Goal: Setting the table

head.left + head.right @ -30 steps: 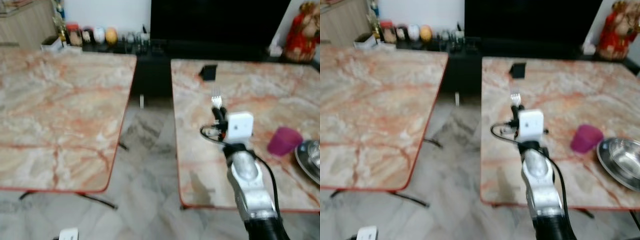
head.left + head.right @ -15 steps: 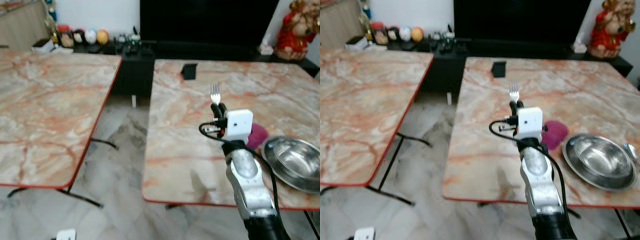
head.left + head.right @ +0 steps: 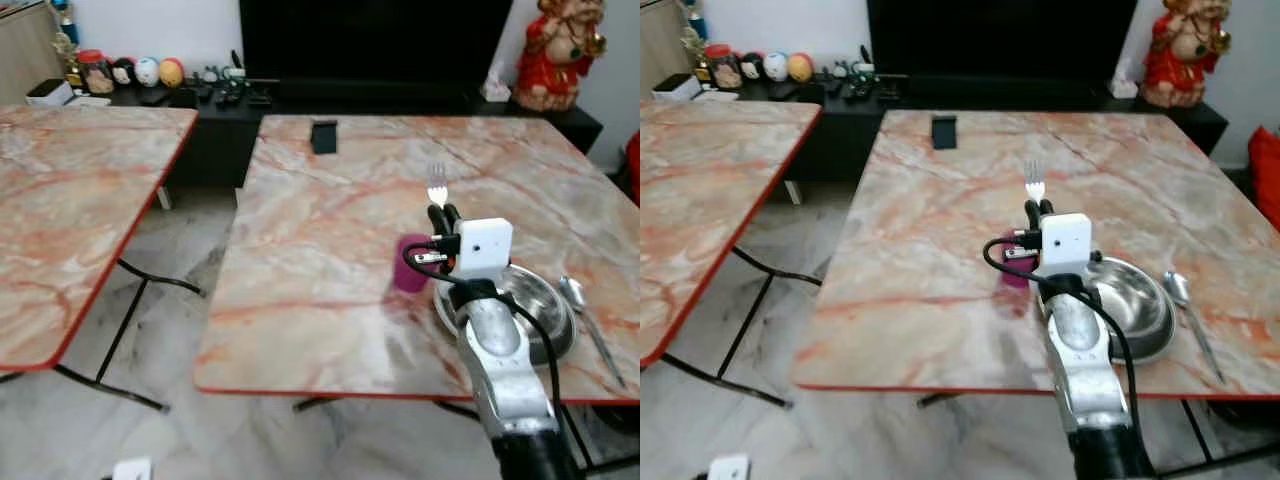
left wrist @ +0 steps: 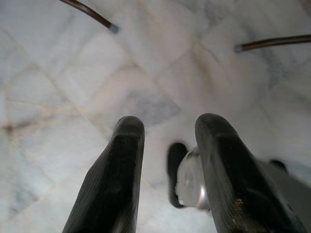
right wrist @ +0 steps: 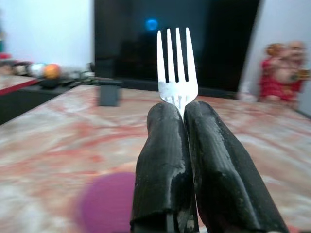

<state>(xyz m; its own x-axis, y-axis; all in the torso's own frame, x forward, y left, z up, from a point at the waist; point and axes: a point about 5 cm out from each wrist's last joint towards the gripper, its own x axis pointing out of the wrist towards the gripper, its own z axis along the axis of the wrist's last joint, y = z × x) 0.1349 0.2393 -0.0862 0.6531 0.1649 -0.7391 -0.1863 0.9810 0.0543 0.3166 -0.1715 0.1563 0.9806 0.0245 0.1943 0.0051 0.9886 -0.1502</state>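
1. Right gripper (image 3: 442, 212), frame centre-right: fingers pinched tight on a fork (image 3: 436, 186), tines up.
2. Purple cup (image 3: 411, 264) beside steel bowl (image 3: 548, 306); spoon (image 3: 590, 325) at right edge.
3. Black box (image 3: 323, 135) on marble table (image 3: 300, 250).
4. Left gripper (image 4: 167, 145): fingers parted, holding nothing, above tiled floor (image 4: 73, 73).

Silver right arm (image 3: 497, 350), white wrist box, looping black cable, ribbed black fingers (image 5: 165, 160)
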